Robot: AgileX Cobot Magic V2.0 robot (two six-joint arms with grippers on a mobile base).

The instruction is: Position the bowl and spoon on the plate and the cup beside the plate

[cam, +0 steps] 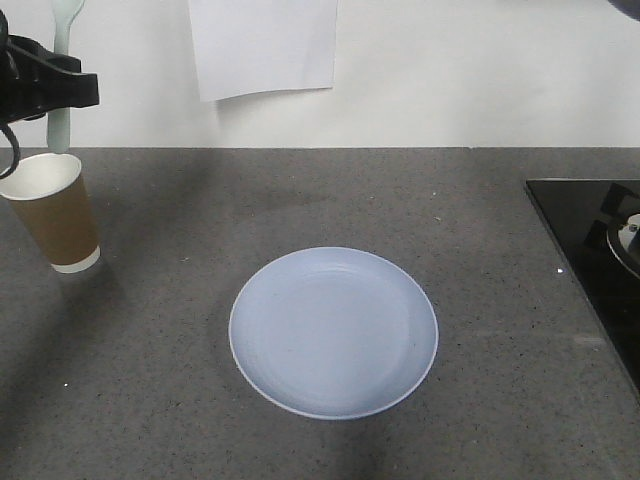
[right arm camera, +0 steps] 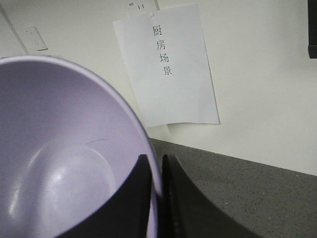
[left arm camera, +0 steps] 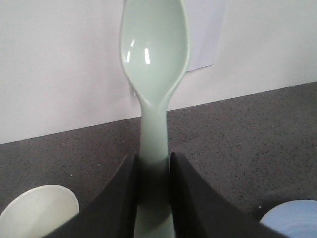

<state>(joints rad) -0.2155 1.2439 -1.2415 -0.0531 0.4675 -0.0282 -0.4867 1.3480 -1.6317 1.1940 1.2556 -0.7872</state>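
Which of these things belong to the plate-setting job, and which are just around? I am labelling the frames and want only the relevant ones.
Job:
plate, bare on the counter
cup, at far left
spoon, gripped by the left gripper
bowl, rim pinched by the right gripper

Just around:
paper sheet on the wall
black cooktop at right
wall switch

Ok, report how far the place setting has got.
Nothing is placed for certain yet. The round pale blue plate lies bare on the grey counter. The left gripper is shut on the pale mint plastic spoon; the right gripper pinches the lavender bowl by its rim. The brown paper cup sits left of the plate, possibly still airborne. Bowl and spoon remain.
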